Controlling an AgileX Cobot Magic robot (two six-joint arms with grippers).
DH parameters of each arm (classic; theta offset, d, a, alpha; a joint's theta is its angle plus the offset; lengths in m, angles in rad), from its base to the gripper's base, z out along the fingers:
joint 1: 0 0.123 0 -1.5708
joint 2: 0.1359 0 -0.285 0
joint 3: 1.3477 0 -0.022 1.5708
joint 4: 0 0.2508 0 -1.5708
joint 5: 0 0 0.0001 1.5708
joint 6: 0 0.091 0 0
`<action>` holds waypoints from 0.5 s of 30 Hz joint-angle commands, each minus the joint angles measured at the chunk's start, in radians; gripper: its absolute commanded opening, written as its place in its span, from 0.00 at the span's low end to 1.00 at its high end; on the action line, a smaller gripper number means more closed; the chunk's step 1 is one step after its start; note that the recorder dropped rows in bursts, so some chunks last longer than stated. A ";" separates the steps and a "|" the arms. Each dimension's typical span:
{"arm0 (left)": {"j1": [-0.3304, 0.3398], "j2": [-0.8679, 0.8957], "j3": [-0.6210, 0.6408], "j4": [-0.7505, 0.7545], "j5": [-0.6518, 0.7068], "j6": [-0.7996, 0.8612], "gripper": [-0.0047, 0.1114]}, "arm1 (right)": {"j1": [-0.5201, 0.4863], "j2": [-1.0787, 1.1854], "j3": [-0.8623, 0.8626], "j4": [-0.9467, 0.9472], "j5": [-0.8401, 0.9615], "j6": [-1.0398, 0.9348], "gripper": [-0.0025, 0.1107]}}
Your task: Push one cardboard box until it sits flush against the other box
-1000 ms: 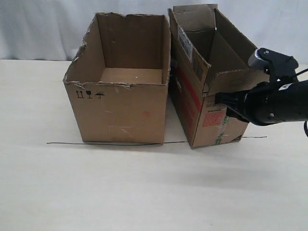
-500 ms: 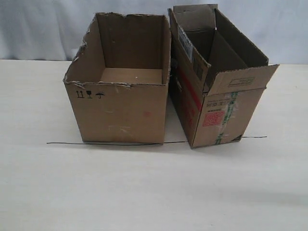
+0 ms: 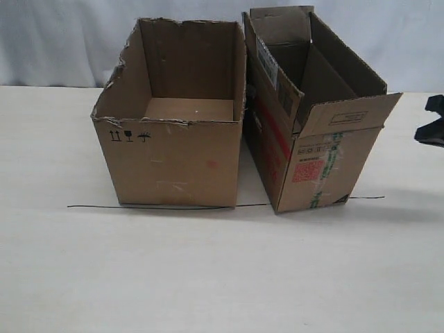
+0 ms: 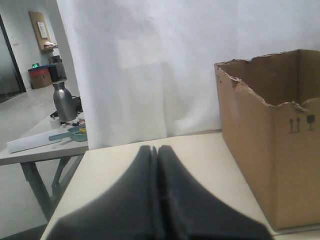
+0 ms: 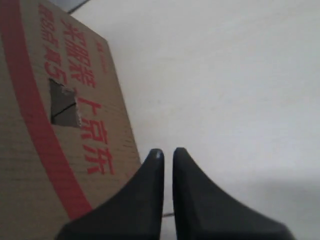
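The narrower cardboard box (image 3: 316, 163), with red print, labels and green-striped tape, stands right of the other box (image 3: 170, 156), the wider carton with a torn rim. Their upper edges meet towards the back, and a wedge-shaped gap opens between them at the front. The black end of my right arm (image 3: 433, 126) shows at the right edge, apart from the narrower box. In the right wrist view my right gripper (image 5: 168, 152) is shut and empty beside the box's red-printed side (image 5: 60, 125). My left gripper (image 4: 154, 148) is shut and empty, off to the side of the wider carton (image 4: 280, 150).
A thin black line (image 3: 166, 207) runs across the table under the front of both boxes. A white curtain hangs behind. In the left wrist view a side table (image 4: 35, 150) beyond the table's edge carries a metal bottle (image 4: 63, 102).
My right arm has drawn back to the right from the narrower box's front corner, left the view, and now shows only at the right edge. Neither box has moved.
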 commanded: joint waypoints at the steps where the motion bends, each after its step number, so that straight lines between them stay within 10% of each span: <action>1: 0.001 -0.002 0.003 0.000 -0.005 -0.003 0.04 | -0.005 0.121 -0.008 0.341 0.099 -0.297 0.07; 15: 0.001 -0.002 0.003 0.000 -0.005 -0.003 0.04 | 0.074 0.313 -0.123 0.415 0.312 -0.342 0.07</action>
